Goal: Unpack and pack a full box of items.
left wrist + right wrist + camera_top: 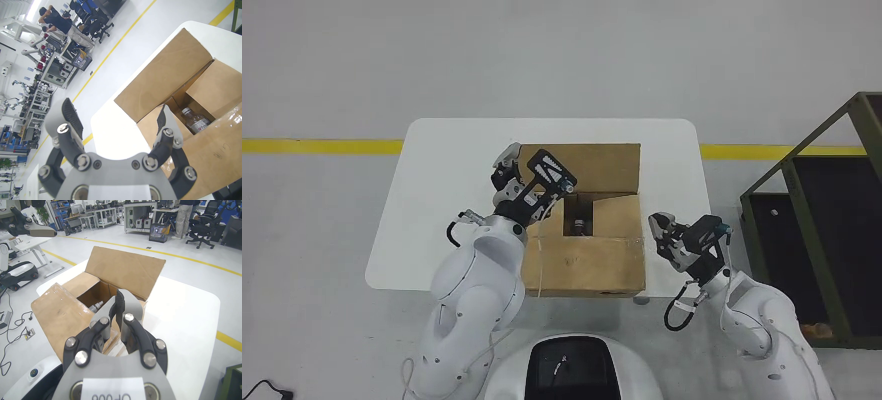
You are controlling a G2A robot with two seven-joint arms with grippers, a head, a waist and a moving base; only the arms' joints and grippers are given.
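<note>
One bottle [196,121] was all I could see of the contents, down in the opening of the cardboard box [587,265], which stood on the white table [442,200]. The box's far flap stood raised and open, a side flap leaned in over part of the opening, and the taped near flap lay across the near part of the box. I judged the unpacking barely begun: the box was partly opened, the bottle was not yet lifted out, and all the repacking was to come. What else the box held was hidden from me.

My left gripper [117,113] hovered above the box's left edge, just beside the opening, fingers spread wide and holding nothing. My right gripper [118,298] hung off the box's right side, near the table's front edge and apart from the cardboard, fingers drawn together with nothing between them.
</note>
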